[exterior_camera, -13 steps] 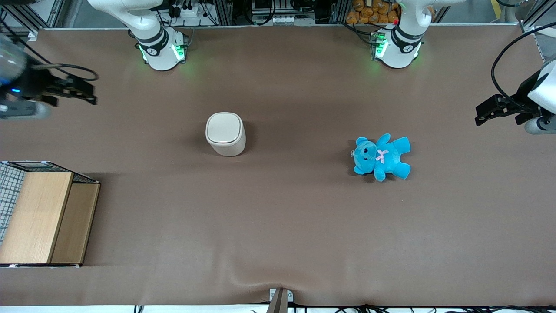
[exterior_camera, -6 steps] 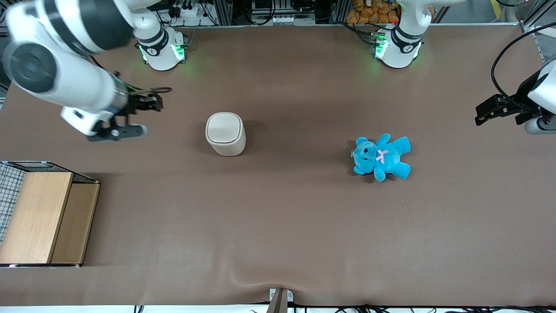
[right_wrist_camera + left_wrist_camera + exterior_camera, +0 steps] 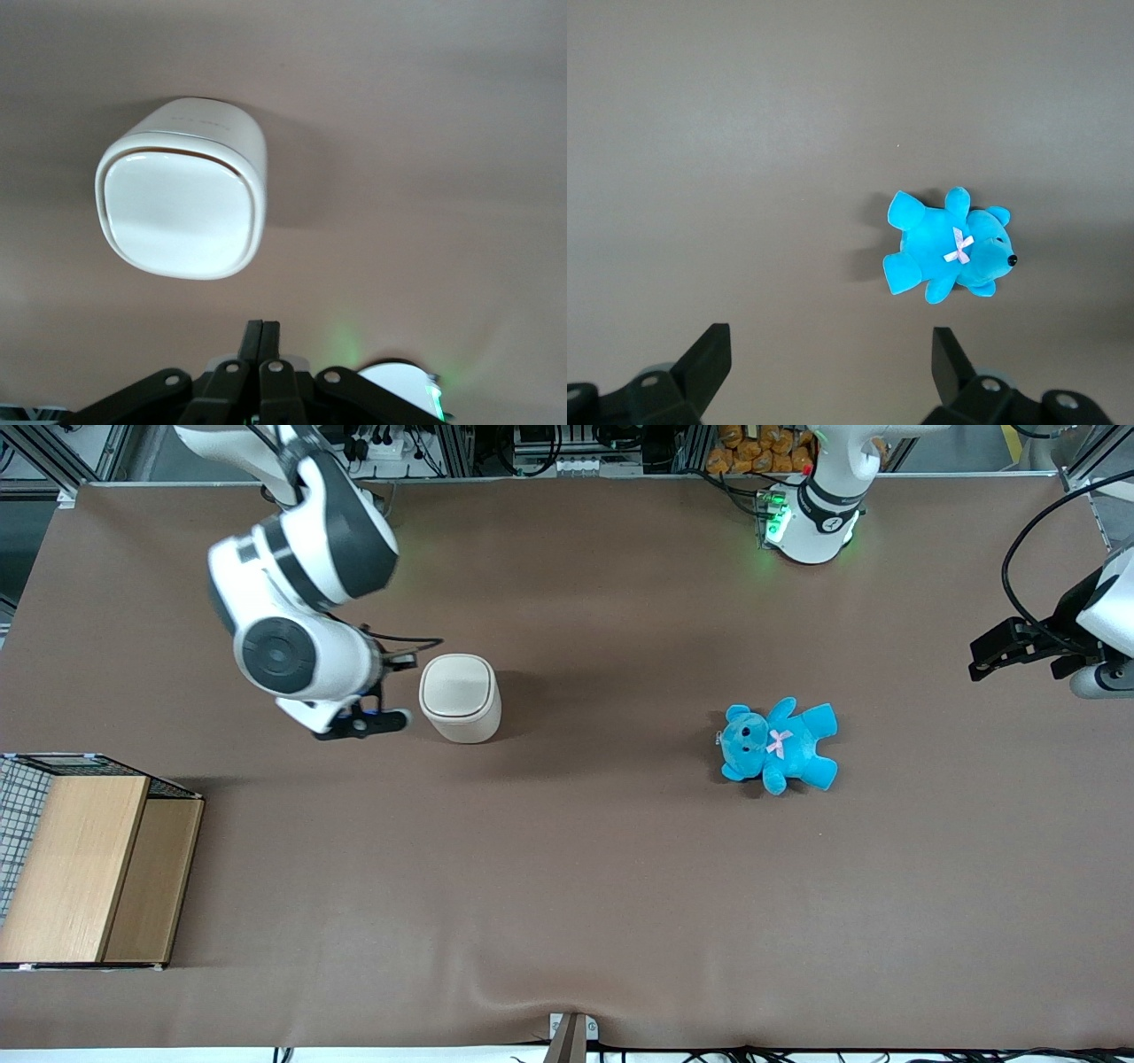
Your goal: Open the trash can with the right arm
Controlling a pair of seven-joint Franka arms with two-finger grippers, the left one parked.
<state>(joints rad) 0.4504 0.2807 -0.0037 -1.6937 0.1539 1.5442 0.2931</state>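
Beside glossy rounded trash can point(image 3: 460, 697), closed hand point(image 3: 263, 341)

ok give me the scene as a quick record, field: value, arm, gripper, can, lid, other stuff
working arm: right arm, reaching over the table toward the trash can
gripper: gripper, fingers shut together, beside the trash can, not touching it
trash can: trash can, upright on the table
lid: lid, flat and closed
teddy bear: blue teddy bear, lying toward the parked arm's end of the table
wooden box: wooden box with wire mesh, nearer the front camera than the trash can
task state: lid not yet opened
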